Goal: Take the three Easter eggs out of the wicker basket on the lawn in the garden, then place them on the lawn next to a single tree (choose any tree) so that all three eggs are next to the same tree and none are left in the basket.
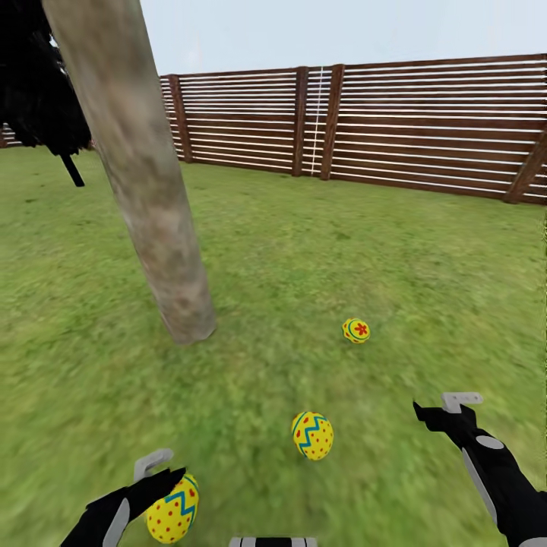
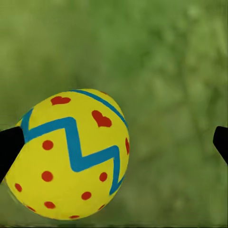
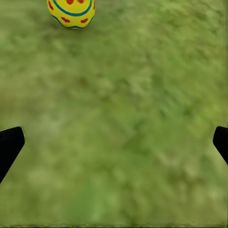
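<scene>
Three yellow Easter eggs lie near the tree [image 1: 156, 205], whose thick slanted trunk rises from the lawn [image 1: 304, 251]. One egg with a red star [image 1: 355, 330] is farthest right of the trunk. A zigzag egg [image 1: 312, 435] lies nearer me. A third egg [image 1: 173, 510] [image 2: 71, 154] lies on the grass below my left gripper [image 1: 161, 472] [image 2: 114, 142], which is open. My right gripper [image 1: 441, 406] [image 3: 114, 142] hangs open over bare grass, with an egg [image 3: 71, 12] ahead of it. The wicker basket is out of view.
A brown slatted fence [image 1: 395, 121] closes the garden at the back. A near-black conifer [image 1: 38, 91] stands at the far left behind the trunk. Open grass stretches to the right of the tree and toward the fence.
</scene>
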Available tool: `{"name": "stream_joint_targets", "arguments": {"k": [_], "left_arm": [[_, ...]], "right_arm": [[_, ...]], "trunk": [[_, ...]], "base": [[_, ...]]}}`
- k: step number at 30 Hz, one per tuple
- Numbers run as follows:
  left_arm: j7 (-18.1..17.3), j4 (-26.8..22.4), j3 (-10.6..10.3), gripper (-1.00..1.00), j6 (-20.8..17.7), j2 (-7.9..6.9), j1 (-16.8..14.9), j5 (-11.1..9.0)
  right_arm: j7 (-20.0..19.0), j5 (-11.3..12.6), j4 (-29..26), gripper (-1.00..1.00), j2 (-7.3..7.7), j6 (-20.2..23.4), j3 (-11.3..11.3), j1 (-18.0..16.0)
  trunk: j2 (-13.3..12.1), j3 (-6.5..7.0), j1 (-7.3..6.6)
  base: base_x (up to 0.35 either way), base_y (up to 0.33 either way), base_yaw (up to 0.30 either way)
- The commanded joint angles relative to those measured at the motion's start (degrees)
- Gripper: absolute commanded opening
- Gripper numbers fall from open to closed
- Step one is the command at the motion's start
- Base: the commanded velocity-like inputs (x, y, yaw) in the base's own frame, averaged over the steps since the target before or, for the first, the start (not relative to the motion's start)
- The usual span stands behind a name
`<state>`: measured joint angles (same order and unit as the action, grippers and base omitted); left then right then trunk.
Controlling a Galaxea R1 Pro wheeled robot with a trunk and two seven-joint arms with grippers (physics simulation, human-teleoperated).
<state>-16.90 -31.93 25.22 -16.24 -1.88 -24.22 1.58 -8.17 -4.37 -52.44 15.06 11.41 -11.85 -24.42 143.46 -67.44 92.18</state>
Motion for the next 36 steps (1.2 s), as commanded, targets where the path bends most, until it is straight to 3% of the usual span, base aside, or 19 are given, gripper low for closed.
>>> {"name": "stream_joint_targets", "arguments": {"k": [1, 9, 18, 36], "left_arm": [[-0.4, -0.1, 0.4, 1.0, -0.4, 0.06, 0.0, 0.2], [-0.3, -0.1, 0.2, 1.0, -0.5, 0.12, 0.0, 0.4], [-0.3, 0.0, 0.0, 1.0, -0.5, 0.12, 0.0, 0.5], [-0.4, -0.1, 0.0, 1.0, -0.5, 0.03, 0.0, 0.4]], "right_arm": [[-0.4, -0.5, -0.1, 1.0, -0.03, 0.3, -0.2, 0.0], [-0.4, -0.5, -0.1, 1.0, -0.01, 0.4, -0.2, 0.0], [-0.4, -0.5, -0.1, 1.0, 0.1, 0.4, -0.2, 0.0], [-0.4, -0.5, 0.0, 1.0, 0.15, 1.7, -0.3, 0.0]], "trunk": [[0.0, 0.18, -0.07], [-0.1, 1.97, -0.27], [-0.2, 4.52, -0.51], [-7.4, 9.04, -4.46]], "base": [[-0.331, 0.152, 0.0], [-0.338, 0.14, -0.002], [-0.337, 0.118, -0.177], [-0.059, 0.023, -0.209]]}}
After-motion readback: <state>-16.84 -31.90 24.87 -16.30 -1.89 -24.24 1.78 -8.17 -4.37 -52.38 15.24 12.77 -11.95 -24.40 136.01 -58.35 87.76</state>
